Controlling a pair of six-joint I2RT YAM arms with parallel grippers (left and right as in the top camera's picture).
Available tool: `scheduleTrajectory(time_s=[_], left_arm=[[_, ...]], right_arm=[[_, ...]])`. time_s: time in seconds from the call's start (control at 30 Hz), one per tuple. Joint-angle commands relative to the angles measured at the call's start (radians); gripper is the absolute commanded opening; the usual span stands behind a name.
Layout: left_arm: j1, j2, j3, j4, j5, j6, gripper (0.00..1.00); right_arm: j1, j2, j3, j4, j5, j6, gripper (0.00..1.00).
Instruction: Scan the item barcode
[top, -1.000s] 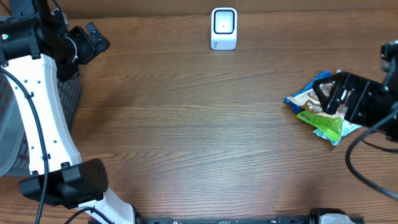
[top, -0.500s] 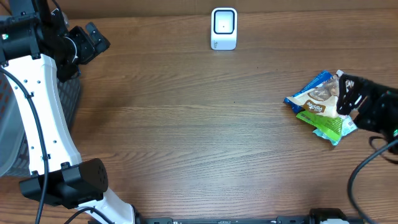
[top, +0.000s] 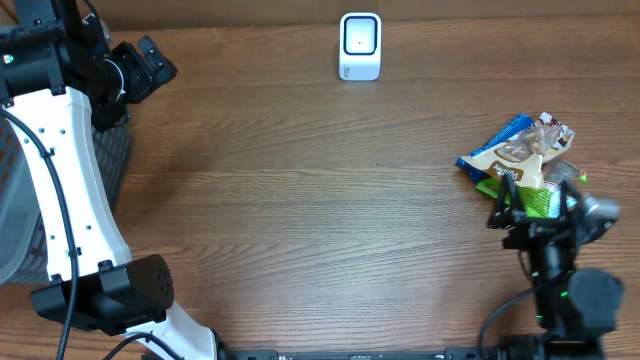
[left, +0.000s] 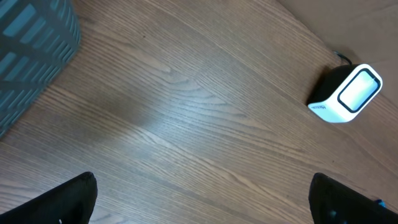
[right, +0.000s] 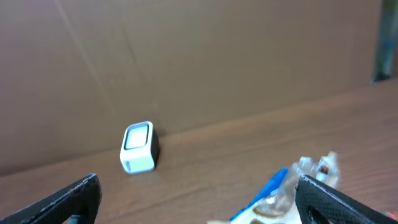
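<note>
The item is a small heap of snack packets (top: 515, 160) at the right of the table: a tan and blue one lies on a green one (top: 535, 200). In the right wrist view the packets (right: 280, 190) show blurred, low between the fingers. My right gripper (top: 535, 208) hovers open over the heap's near edge and holds nothing. The white barcode scanner (top: 360, 45) stands at the back centre, with its window facing the front. It also appears as the scanner (right: 138, 147) and the scanner (left: 345, 93) in the two wrist views. My left gripper (top: 158, 62) hangs open and empty at the far left.
A grey slatted basket (left: 28, 50) sits at the left edge beside the left arm's white link (top: 60, 170). A brown cardboard wall (right: 186, 56) rises behind the scanner. The right arm's base (top: 580, 300) stands at the front right.
The right arm has swung from the right edge round to the front right, and its gripper now points toward the back over the packets. The left arm has not moved.
</note>
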Motion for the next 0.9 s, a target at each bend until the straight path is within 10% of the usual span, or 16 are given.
scheduleTrajectory(time_s=[0.0,0.87], left_arm=[[-0.006,-0.003,0.019,0.002,0.007,-0.011,1.00],[-0.006,-0.003,0.019,0.002,0.007,-0.011,1.00]], right_arm=[[0.006,-0.105,-0.199,0.158,-0.066,-0.003,1.00],[0.032,-0.271,-0.315,0.051,-0.008,-0.019,1.00]])
